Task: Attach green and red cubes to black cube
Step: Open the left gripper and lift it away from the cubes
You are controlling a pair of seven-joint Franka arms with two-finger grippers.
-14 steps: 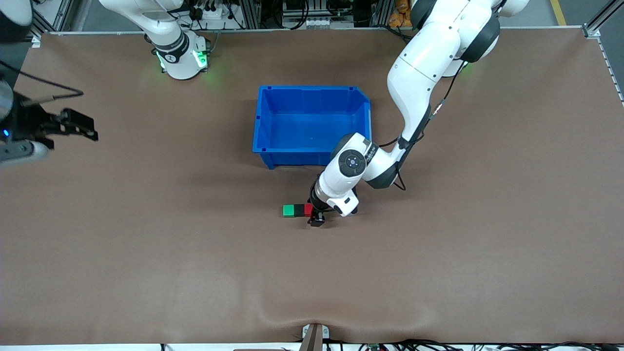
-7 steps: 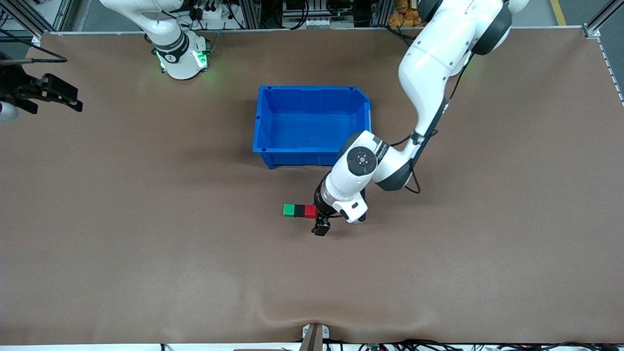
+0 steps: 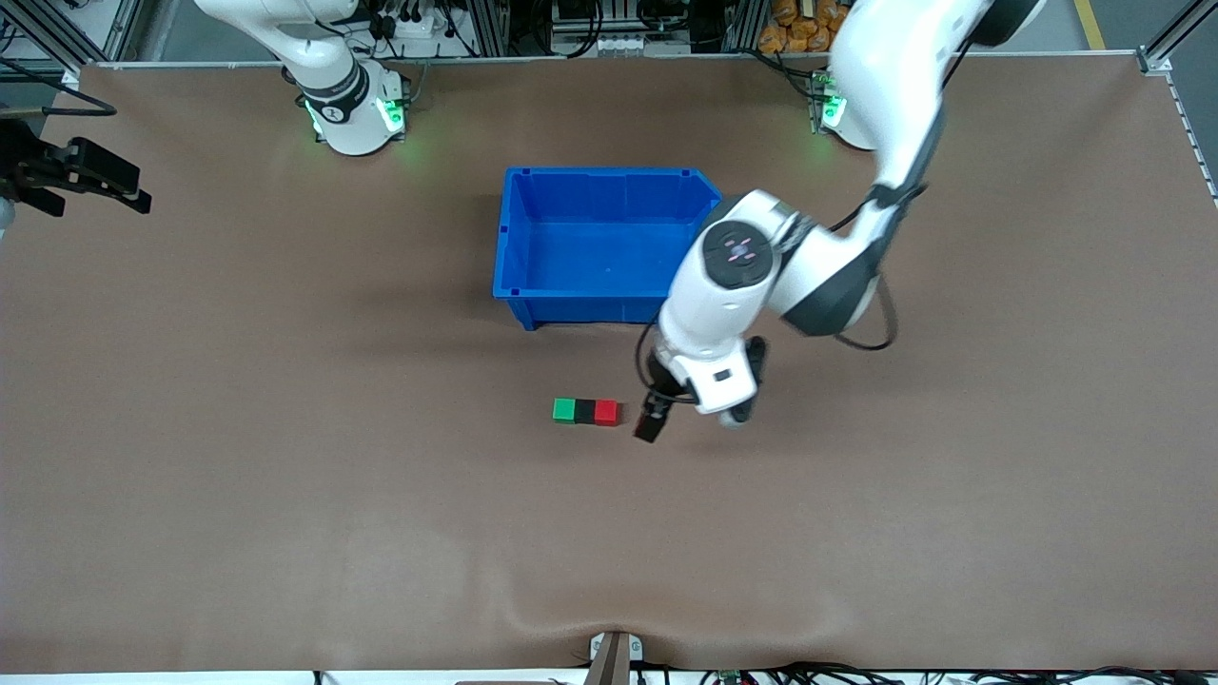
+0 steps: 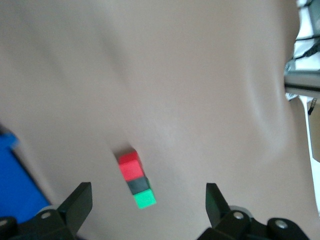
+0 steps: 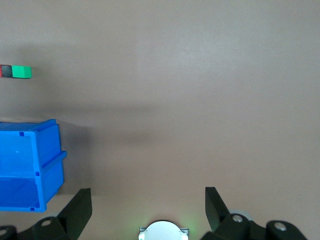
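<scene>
Left gripper [image 3: 655, 419]: up in the air over bare counter [image 3: 285, 457], just beside the red end of the cube row toward the left arm's end; jaws spread wide and holding nothing, as the left wrist view shows with both black fingers [image 4: 75, 205] well apart.
Right gripper [image 3: 90, 176]: waiting off at the right arm's end of the counter, up in the air; jaws parted and empty in the right wrist view.
Green cube [image 3: 564, 410]: on the counter, at the end of the row toward the right arm's end, touching the black cube.
Black cube [image 3: 585, 411]: in the middle of the row, green on one face and red on the other, all three in one straight line.
Red cube [image 3: 606, 412]: at the row's end toward the left arm's end, touching the black cube, closest of the three to the left gripper.
Blue bin [image 3: 609, 309]: farther from the front camera than the cube row, apart from it, nothing seen inside.
In the way: the left arm's wrist hangs over the bin's corner toward the left arm's end and covers it in the front view; the cube row itself shows in full.
</scene>
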